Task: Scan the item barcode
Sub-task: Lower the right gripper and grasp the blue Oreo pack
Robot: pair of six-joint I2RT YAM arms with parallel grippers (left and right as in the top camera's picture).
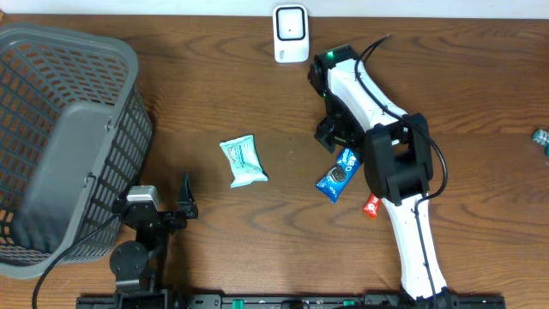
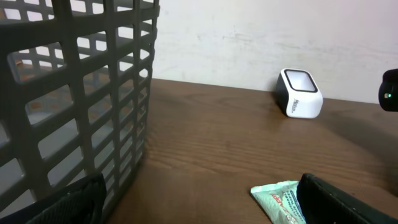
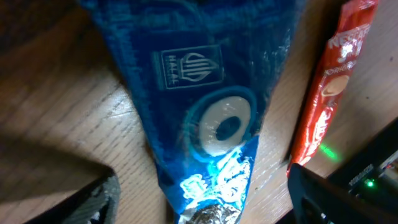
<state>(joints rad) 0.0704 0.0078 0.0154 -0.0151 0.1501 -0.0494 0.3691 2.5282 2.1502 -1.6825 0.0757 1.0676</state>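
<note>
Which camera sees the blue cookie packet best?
The right wrist view: the blue cookie packet fills the frame, with its cookie picture clear. Overhead shows it small and partly hidden by the right gripper. The left wrist view misses it.

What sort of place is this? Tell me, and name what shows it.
Probably a mock shop checkout on a wooden table: a white barcode scanner, a grey mesh basket, and snacks such as the blue packet.
</note>
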